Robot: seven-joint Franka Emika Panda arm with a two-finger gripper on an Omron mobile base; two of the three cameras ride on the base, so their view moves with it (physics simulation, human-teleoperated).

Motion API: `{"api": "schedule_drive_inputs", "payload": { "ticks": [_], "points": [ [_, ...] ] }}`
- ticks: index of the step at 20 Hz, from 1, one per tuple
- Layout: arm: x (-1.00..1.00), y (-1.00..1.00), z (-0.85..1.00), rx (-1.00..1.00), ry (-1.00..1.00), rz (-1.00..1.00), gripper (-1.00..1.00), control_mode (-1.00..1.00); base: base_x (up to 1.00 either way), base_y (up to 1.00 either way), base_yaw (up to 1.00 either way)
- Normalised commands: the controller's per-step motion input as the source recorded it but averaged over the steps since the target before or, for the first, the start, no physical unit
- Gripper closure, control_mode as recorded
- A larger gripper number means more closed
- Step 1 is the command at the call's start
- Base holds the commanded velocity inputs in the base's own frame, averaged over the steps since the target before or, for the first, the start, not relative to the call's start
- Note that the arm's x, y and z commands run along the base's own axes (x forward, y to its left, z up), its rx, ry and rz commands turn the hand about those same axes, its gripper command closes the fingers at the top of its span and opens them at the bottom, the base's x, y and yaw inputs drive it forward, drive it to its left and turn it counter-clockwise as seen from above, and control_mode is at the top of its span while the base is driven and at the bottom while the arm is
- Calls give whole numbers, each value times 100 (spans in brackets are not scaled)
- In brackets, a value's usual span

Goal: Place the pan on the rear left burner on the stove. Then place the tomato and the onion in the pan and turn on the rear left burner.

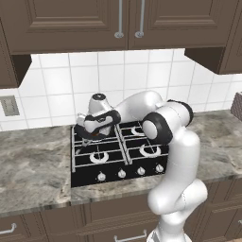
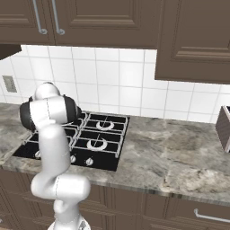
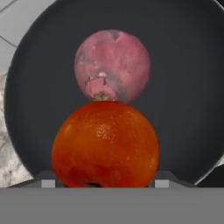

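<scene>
Glossy tomato (image 3: 105,144) and dull pink onion (image 3: 112,65) touching, inside black pan (image 3: 188,87)

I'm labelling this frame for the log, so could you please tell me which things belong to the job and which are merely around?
Belonging to the job:
- pan
- tomato, between the claw's fingers
- onion, in the pan
- stove

Merely around:
- wall outlet
- upper cabinets
- marble counter

Pretty clearly a home kitchen: black gas stove (image 1: 118,153) set into a marble-look counter (image 1: 33,170), white tiled backsplash (image 1: 123,75), dark wood cabinets (image 1: 71,23) above and drawers (image 2: 197,211) below.
</scene>
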Motion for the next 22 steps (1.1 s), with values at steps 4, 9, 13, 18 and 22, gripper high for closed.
{"api": "schedule_drive_inputs", "payload": {
  "ticks": [4, 9, 13, 18, 22],
  "points": [
    [21, 4, -15, 0, 0, 0, 100, -100, 0, 0, 0],
    [4, 1, -19, -3, 0, 0, -100, -100, 0, 0, 0],
    [0, 0, -5, -6, 0, -1, -100, -100, 0, 0, 0],
    [-2, -6, 5, -3, -1, -3, -100, -100, 0, 0, 0],
    [-1, -2, 29, 0, -1, -2, -100, -100, 0, 0, 0]
  ]
}}
